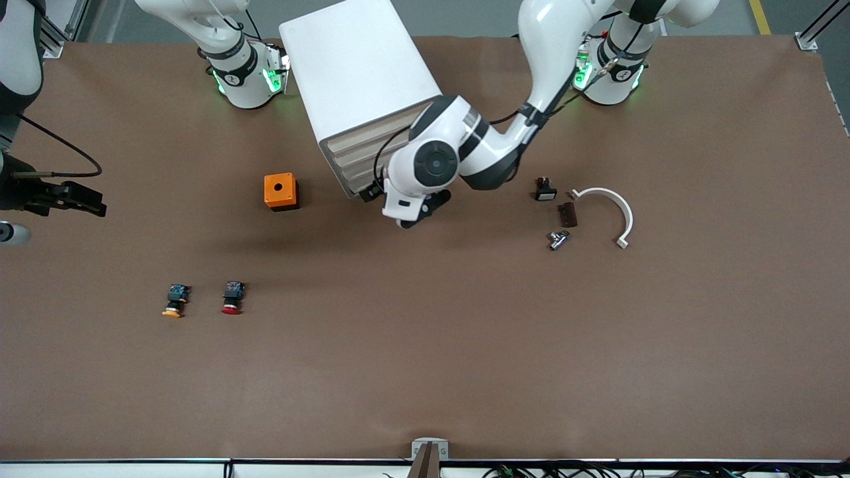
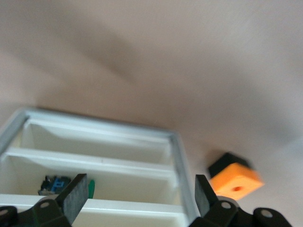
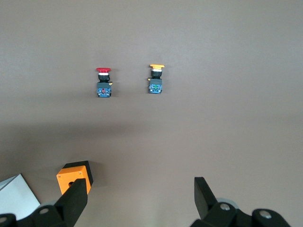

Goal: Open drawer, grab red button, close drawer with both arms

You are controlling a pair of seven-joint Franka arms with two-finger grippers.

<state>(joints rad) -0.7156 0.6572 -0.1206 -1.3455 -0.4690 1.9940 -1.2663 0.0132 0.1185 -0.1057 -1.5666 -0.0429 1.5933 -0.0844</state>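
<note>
The red-capped button [image 1: 232,299] lies on its side on the brown table, toward the right arm's end; it also shows in the right wrist view [image 3: 103,82]. The white drawer cabinet [image 1: 362,73] stands between the arm bases, and in the front view no drawer is pulled out. My left gripper [image 1: 415,216] is open and empty right in front of the stacked drawers [image 2: 99,156]. A small bluish thing [image 2: 53,183] lies in one compartment, partly hidden. My right gripper [image 1: 93,201] is open and empty, up over the table's edge at the right arm's end.
A yellow-capped button [image 1: 174,301] lies beside the red one. An orange box [image 1: 281,191] sits beside the cabinet. A black white-faced button [image 1: 544,190], a brown block [image 1: 567,214], a metal fitting [image 1: 558,239] and a white curved piece [image 1: 627,211] lie toward the left arm's end.
</note>
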